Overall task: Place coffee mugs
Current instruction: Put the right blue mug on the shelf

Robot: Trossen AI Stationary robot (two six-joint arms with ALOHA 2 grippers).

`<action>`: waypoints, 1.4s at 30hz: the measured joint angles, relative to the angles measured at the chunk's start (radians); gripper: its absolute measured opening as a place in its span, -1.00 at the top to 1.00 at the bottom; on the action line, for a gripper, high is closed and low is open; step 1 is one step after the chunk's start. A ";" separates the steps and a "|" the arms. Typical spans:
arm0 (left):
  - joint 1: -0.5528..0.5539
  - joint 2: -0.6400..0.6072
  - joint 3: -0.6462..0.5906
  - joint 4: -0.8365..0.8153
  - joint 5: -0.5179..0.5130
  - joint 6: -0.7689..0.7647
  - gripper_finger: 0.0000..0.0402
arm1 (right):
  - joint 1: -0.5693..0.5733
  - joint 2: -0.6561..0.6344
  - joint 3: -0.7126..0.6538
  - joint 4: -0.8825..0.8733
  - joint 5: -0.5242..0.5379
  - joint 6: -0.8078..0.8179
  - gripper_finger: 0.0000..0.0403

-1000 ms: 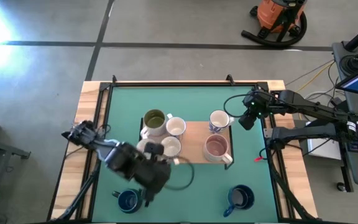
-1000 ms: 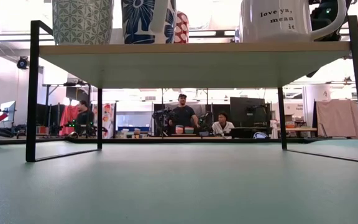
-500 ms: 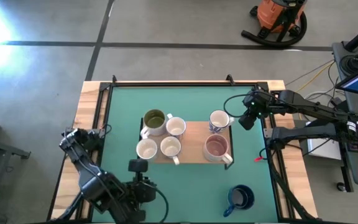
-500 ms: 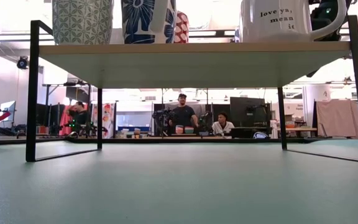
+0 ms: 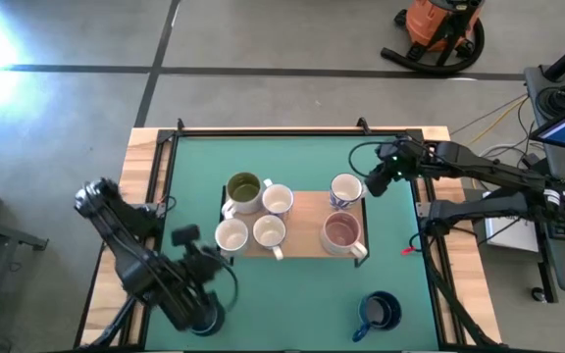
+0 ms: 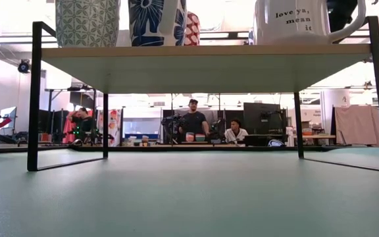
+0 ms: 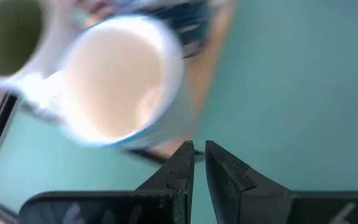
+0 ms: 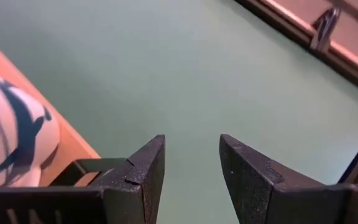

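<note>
Several coffee mugs stand on a wooden shelf [image 5: 307,221] at the table's middle: olive-green inside [image 5: 243,189], three white [image 5: 278,200] [image 5: 231,235] [image 5: 268,231], blue-patterned [image 5: 345,189] and pinkish [image 5: 341,231]. One navy mug [image 5: 379,310] stands on the mat near the front; another [image 5: 205,322] is half hidden under my left arm. My left gripper [image 5: 188,238] [image 7: 197,158] is shut on nothing, just left of the shelf, pointing at the near-left white mug [image 7: 114,81]. My right gripper [image 5: 373,184] [image 8: 191,155] hangs open right of the blue-patterned mug [image 8: 8,143].
The shelf stands on thin black legs [image 6: 35,99] over the green mat [image 5: 292,157]. A raised black and wooden frame [image 5: 165,186] borders the table. People sit in the room beyond the far edge [image 6: 193,122]. Bare mat lies behind the shelf and in front of it.
My left arm has swung from over the mat in front of the shelf toward the table's left edge, and its gripper has rolled; it now points at the shelf's near-left corner, still shut. My right gripper has tipped a little toward the blue-patterned mug. No mug has moved.
</note>
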 joint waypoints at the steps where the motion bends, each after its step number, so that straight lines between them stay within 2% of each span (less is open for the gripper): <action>1: 0.000 -0.042 -0.050 0.001 -0.010 -0.040 0.89 | 0.000 0.008 0.000 -0.002 0.000 0.018 0.30; 6: 0.000 -0.254 -0.282 0.036 -0.091 -0.214 0.89 | 0.000 0.059 0.001 0.007 -0.015 0.057 0.30; 8: 0.001 -0.327 -0.360 0.072 -0.143 -0.246 0.89 | -0.001 0.084 0.003 0.004 -0.067 0.083 0.30; 12: 0.001 -0.433 -0.488 0.144 -0.242 -0.257 0.89 | 0.001 0.126 0.021 -0.081 -0.283 0.100 0.30; 15: 0.001 -0.488 -0.559 0.162 -0.277 -0.263 0.89 | 0.016 0.133 0.055 -0.211 -0.279 0.097 0.30; 18: 0.001 -0.523 -0.609 0.186 -0.298 -0.271 0.89 | 0.020 0.133 0.084 -0.355 -0.192 0.104 0.30; 23: 0.001 -0.549 -0.632 0.190 -0.299 -0.262 0.89 | 0.020 0.087 0.112 -0.464 -0.189 0.138 0.30; 28: 0.001 -0.554 -0.610 0.187 -0.303 -0.224 0.89 | 0.052 0.004 0.093 -0.538 -0.320 0.257 0.30; 31: 0.001 -0.554 -0.595 0.188 -0.326 -0.188 0.89 | 0.120 -0.036 0.085 -0.532 -0.373 0.342 0.30; 34: 0.001 -0.555 -0.588 0.187 -0.351 -0.168 0.89 | 0.231 -0.059 0.085 -0.530 -0.383 0.439 0.30; 38: 0.001 -0.558 -0.583 0.183 -0.355 -0.161 0.89 | 0.421 -0.053 0.076 -0.496 -0.382 0.575 0.30; 42: 0.001 -0.559 -0.584 0.180 -0.355 -0.161 0.89 | 0.648 -0.003 0.050 -0.372 -0.382 0.686 0.30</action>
